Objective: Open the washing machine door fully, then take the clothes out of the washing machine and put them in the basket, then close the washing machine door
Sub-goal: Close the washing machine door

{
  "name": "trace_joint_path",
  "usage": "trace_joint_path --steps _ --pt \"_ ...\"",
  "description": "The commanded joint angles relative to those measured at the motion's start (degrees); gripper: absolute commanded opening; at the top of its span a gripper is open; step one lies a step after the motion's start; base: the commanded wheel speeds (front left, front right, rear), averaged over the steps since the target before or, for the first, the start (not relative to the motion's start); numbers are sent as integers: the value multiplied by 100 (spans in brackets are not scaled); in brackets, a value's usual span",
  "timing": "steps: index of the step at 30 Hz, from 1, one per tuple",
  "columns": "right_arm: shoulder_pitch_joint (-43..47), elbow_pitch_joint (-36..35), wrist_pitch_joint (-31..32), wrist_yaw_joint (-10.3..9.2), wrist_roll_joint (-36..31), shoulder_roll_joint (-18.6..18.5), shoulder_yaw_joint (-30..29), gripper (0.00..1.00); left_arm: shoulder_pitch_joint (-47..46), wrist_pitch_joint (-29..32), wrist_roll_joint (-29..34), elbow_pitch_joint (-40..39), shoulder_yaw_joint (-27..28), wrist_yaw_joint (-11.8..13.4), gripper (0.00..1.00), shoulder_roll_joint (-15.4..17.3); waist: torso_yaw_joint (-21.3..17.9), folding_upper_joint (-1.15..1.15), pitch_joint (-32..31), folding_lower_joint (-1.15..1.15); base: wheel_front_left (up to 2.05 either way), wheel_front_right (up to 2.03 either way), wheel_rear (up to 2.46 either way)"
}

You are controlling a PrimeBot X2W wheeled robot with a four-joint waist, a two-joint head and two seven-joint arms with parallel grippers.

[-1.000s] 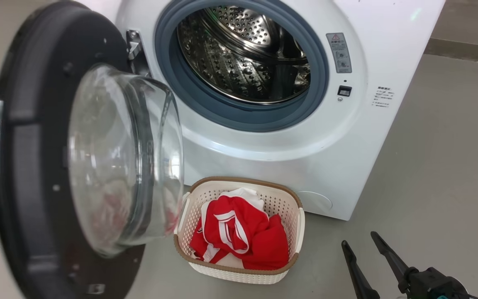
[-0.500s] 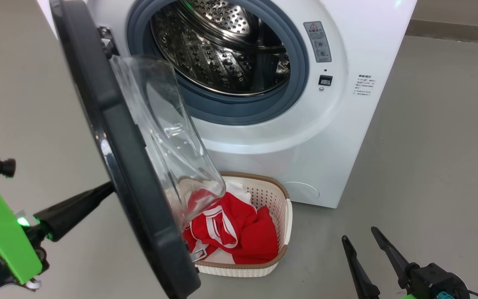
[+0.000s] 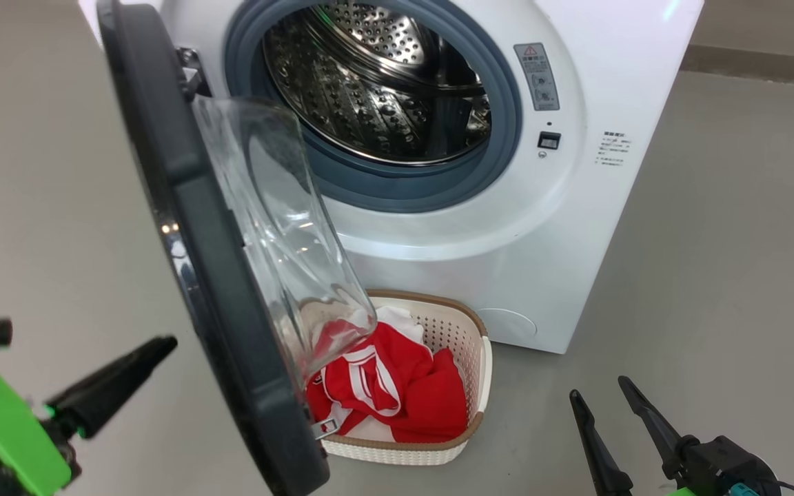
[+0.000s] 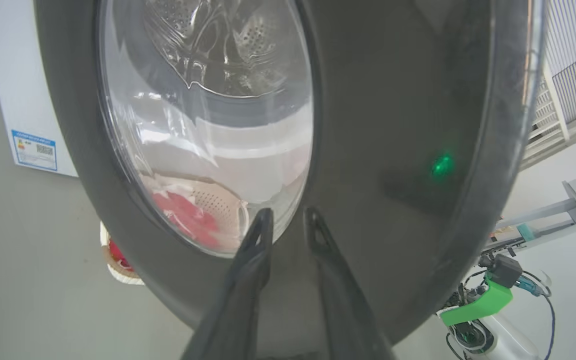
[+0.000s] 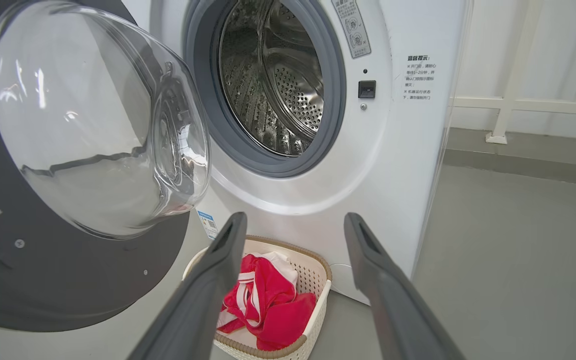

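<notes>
A white front-loading washing machine point(image 3: 576, 207) stands on a grey floor, its round mouth uncovered and the perforated steel drum point(image 3: 383, 89) visible inside.

The washing machine door point(image 3: 183, 207) is hinged at the machine's left side. It stands about halfway open, sticking out roughly square to the machine's front, so the head view sees it nearly edge-on. Its clear glass bowl point(image 3: 280, 227) bulges towards the machine.

In front of the machine, low against its lower front panel, sits the basket point(image 3: 466, 331). The clothes point(image 3: 404, 393) lie heaped inside it, bright red with white stripes. The door's lower edge overhangs the basket's left end.

The left jaws are on the far side of the door from the machine, facing the door's glossy outer face. In the left wrist view the two dark fingers point(image 4: 255, 250) stand a narrow gap apart with nothing between them (a small green light reflects off the rim). Their tips point at the lower edge of the window. In the head view one finger point(image 3: 114, 393) stops just short of the door, with bare floor between them.

The right jaws are out in front of the machine, to the right of the basket and well apart from it. Their fingers point(image 5: 218, 270) are spread wide and hold nothing; the right wrist view looks between them at the machine's front, with the basket under the left finger.
</notes>
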Motion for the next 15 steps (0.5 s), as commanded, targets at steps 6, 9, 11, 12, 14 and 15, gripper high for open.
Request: trace_joint_path --steps 6,9,11,12,14,15 --pt "-111 -121 -37 37 82 -24 141 100 316 -558 7 212 217 -34 73 209 132 0 -105 0 0 0 0" --pt "-85 -111 -37 37 100 -24 155 100 537 -824 14 357 171 -34 100 162 170 0 -144 0 0 0 0" --pt "-70 -105 -37 37 111 -24 156 100 665 -1003 -6 455 155 -34 100 116 198 0 -159 0 0 0 0" --pt "-65 -100 -37 37 116 -24 159 100 727 -1103 10 511 144 -34 100 98 213 0 -167 0 0 0 0" --pt "-61 -90 -37 37 122 -24 161 100 844 -1287 1 601 110 -34 100 24 240 0 -176 0 0 0 0" --pt "-62 -85 -37 37 125 -24 162 100 907 -1374 5 644 87 -34 100 -11 253 0 -178 0 0 0 0"
